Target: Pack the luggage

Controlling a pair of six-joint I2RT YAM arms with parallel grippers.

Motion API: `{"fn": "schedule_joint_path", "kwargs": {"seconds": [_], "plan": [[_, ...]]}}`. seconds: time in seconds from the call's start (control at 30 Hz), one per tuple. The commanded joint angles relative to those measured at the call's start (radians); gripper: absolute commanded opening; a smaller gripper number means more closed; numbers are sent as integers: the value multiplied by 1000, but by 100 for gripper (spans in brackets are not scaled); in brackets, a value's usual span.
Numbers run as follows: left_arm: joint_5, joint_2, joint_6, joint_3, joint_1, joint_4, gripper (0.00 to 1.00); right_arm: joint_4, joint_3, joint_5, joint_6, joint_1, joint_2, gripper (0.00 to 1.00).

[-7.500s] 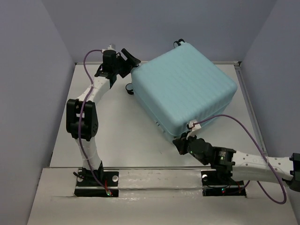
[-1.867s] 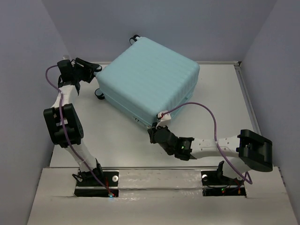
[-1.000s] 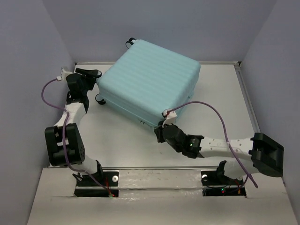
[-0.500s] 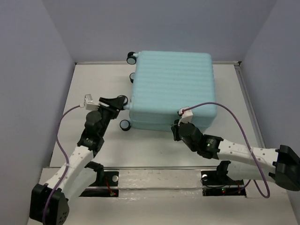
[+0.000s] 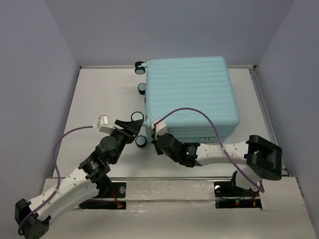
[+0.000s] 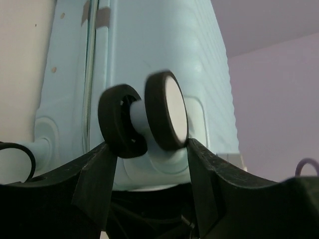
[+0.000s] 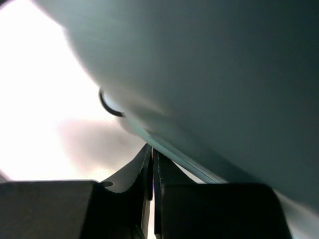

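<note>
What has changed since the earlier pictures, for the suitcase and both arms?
The pale aqua ribbed hard-shell suitcase turned from diagonal to square with the table. The left arm's fingers swung from the far corner to the near one and now flank a black-and-white caster wheel, open. The right arm's fingers moved left along the near edge. The suitcase stayed closed.

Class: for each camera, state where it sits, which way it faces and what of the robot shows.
Top external: above, behind the robot, looking down on the luggage; left arm and right arm show.
Left wrist: on the left claw, facing a caster wheel between its open fingers.
Right wrist: on the right claw, against the luggage, fingers shut.
All share the luggage.
</note>
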Motion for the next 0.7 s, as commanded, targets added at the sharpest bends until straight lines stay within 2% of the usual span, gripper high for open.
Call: {"fn": "schedule_joint_path", "kwargs": {"seconds": [0.0, 0.13, 0.17, 0.23, 0.3, 0.33, 0.4, 0.47, 0.57, 0.67], "plan": [[163, -156, 72, -7, -97, -155, 6, 334, 81, -329, -49, 58, 42, 7], [172, -132, 64, -35, -112, -107, 6, 369, -64, -353, -32, 7, -74, 7], [172, -101, 69, -33, -133, -76, 6, 369, -161, -356, -20, -10, -164, 7], [134, 20, 86, -7, -208, 27, 6, 342, -263, -367, 14, -85, -272, 7], [79, 187, 121, 35, -283, 88, 6, 287, -375, -369, 37, -126, -447, 7], [32, 247, 138, 106, -351, 122, 6, 218, -401, -347, 42, -142, -503, 7], [16, 423, 199, 225, -388, 139, 6, 140, -451, -323, 56, -155, -652, 7], [50, 535, 234, 284, -390, 191, 6, 29, -474, -292, 79, -155, -738, 7], [88, 630, 308, 401, -380, 229, 6, -74, -520, -257, 144, -155, -875, 7], [113, 668, 379, 520, -370, 199, 6, -83, -551, -273, 166, -155, -904, 7]]}}
